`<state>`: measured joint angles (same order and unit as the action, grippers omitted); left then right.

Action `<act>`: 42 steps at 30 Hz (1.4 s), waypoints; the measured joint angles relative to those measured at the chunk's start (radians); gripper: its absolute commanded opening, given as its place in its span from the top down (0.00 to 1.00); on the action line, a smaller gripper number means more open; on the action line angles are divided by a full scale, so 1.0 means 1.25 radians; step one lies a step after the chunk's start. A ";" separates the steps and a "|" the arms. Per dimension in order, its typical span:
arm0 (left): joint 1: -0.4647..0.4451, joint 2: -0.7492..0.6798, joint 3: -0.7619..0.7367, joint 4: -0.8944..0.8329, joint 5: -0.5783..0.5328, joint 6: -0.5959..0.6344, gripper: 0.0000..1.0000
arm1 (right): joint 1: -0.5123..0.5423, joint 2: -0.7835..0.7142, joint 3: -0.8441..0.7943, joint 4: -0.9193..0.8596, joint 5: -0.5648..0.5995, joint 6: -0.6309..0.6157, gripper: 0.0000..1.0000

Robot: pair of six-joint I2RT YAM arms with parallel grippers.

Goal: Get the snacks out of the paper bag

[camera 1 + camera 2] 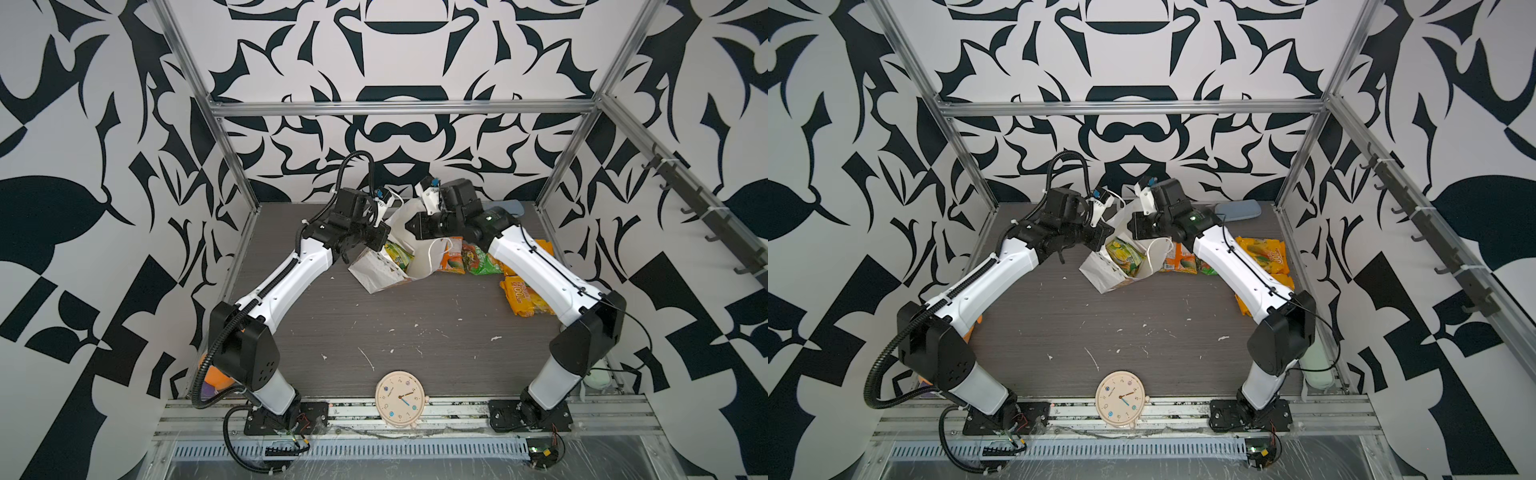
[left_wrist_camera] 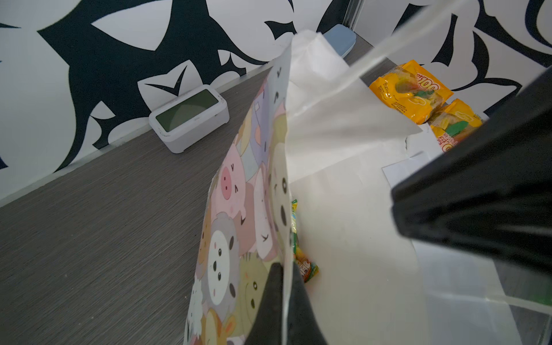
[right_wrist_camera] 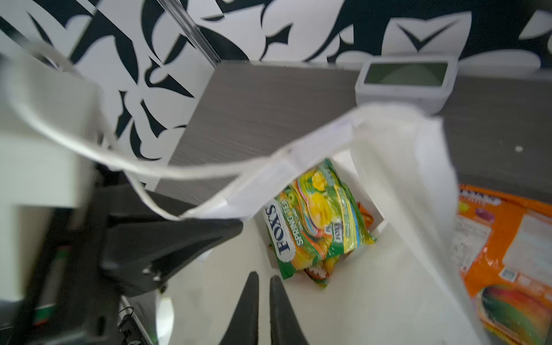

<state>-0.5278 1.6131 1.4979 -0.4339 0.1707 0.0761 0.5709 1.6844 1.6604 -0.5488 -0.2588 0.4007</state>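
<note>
Grey tabletop (image 1: 374, 332), white cartoon-animal paper bag (image 2: 239, 209).
Left gripper (image 2: 285, 276) is clamping its wall; right gripper (image 3: 264, 276) (jaws narrowly apart) is hovering at its mouth near a green crinkly packet (image 3: 316, 218).

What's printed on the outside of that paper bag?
Paper bag: pastel cartoon animal faces, best in left wrist view.

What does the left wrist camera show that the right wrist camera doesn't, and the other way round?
Left wrist only: the cartoon animal side of the paper bag and two yellow-orange packets on the table beyond it. Right wrist only: the green FOX'S Spring Tea packet, label readable, lying inside the bag, and an orange packet outside it. Both: the bag's white interior and the white digital clock.
</note>
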 measured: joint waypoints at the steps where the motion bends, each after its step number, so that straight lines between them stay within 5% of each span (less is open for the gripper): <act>1: -0.006 -0.002 -0.005 0.005 -0.003 0.000 1.00 | 0.006 -0.012 -0.037 0.011 0.017 0.010 0.88; 13: -0.100 -0.074 -0.143 0.099 -0.017 -0.011 1.00 | 0.046 -0.115 -0.405 0.228 0.145 0.129 0.89; 29: -0.105 -0.104 -0.231 0.191 0.047 0.023 1.00 | 0.074 -0.197 -0.627 0.428 0.274 0.261 0.84; 37: -0.135 -0.108 -0.232 0.163 0.052 0.081 1.00 | 0.074 -0.416 -0.683 0.464 0.298 0.193 0.78; 42: -0.152 -0.100 -0.232 0.164 0.034 0.087 1.00 | 0.072 -0.486 -0.596 0.401 0.300 0.135 0.82</act>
<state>-0.7177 1.4876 1.2083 -0.2295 0.2127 0.1848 0.6605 1.0775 0.9157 -0.0471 0.1162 0.5694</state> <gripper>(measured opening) 0.045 0.192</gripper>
